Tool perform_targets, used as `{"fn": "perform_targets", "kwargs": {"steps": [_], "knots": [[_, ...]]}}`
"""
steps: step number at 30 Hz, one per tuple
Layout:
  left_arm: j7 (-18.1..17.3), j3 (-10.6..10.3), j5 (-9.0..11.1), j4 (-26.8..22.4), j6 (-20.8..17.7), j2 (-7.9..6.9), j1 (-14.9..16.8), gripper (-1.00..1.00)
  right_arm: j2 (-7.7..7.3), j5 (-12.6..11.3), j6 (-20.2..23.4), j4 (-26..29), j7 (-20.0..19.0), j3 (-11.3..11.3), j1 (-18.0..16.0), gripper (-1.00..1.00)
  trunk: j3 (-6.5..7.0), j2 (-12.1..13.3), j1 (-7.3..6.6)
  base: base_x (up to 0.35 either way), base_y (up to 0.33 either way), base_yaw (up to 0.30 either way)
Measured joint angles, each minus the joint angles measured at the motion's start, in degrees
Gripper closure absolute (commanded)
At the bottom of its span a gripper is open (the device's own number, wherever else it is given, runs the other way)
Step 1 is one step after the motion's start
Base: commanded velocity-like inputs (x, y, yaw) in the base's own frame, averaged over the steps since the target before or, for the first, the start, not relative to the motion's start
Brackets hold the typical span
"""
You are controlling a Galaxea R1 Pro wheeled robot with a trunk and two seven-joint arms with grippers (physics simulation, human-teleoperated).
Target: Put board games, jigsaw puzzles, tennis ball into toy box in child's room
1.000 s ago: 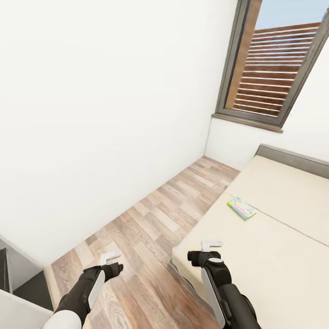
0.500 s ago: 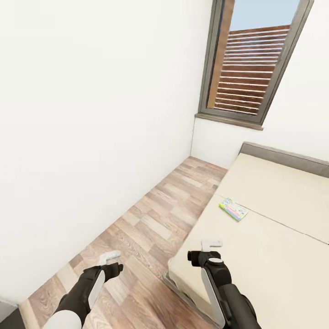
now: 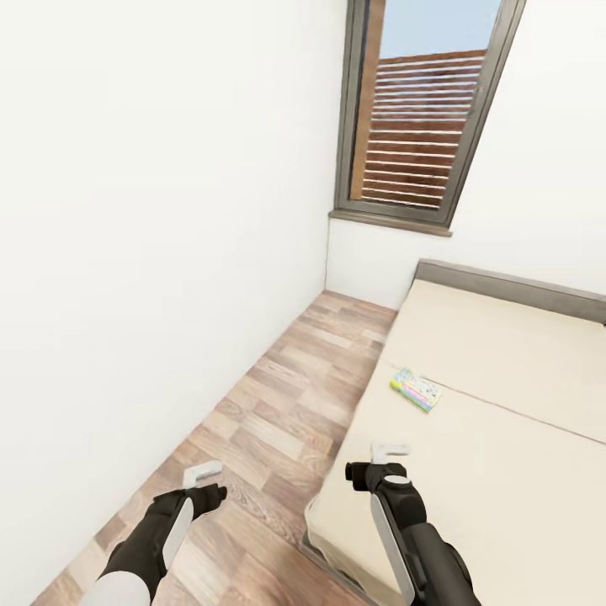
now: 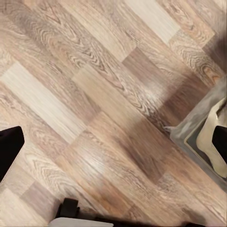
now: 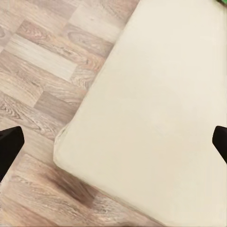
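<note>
My left gripper and right gripper hang spread and empty while a board game (likely light, stiff cardboard, best pinched by an edge) lies far ahead on the bed.

bed: plain beige mattress, grey frame
board game: white-green printed cover
floor: brown wood-grain planks
wall: white

White walls meet at a corner beside a tall grey-framed window, through which brown horizontal slats and pale sky show. A wood-plank floor runs along the left wall toward that corner. To the right stands a low bed with a beige mattress and grey headboard.
</note>
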State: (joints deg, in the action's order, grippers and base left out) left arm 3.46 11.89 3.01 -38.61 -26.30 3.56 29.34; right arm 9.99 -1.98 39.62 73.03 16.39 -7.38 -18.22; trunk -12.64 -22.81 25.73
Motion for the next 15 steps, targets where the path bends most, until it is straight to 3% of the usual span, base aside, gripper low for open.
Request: {"fn": "perform_targets", "kwargs": {"steps": [6, 15], "knots": [[-0.04, -0.01, 0.00, 0.00, 0.09, 0.00, -0.02, -1.00, 0.00, 0.00, -0.11, -0.38, 0.00, 0.00, 0.00, -1.00, 0.19, 0.00, 0.00, 0.154, 0.205, -0.268], [-0.06, -0.02, -0.01, 0.01, 0.32, -0.01, -0.08, -1.00, 0.00, -0.01, -0.17, -0.47, 0.01, 0.00, 0.00, -1.00, 0.71, 0.00, 0.01, 0.059, 0.037, -0.237]]}}
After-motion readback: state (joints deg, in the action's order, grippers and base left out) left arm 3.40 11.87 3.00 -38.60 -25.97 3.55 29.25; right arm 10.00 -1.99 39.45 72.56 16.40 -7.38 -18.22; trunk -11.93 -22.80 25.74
